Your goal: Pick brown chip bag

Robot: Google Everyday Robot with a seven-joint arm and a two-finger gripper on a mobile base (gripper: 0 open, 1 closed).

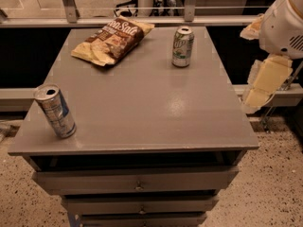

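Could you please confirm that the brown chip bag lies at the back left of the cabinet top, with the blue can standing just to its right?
Not quite: the camera view shows the green can to the right of the brown chip bag. The blue can stands at the front left of the cabinet top. The gripper hangs beyond the right edge.

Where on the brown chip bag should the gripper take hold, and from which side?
The chip bag lies flat and diagonal at the far left of the table. It is probably best taken from above, pinching across its narrow width near the middle. The gripper hangs off the table's right edge, past the green can.
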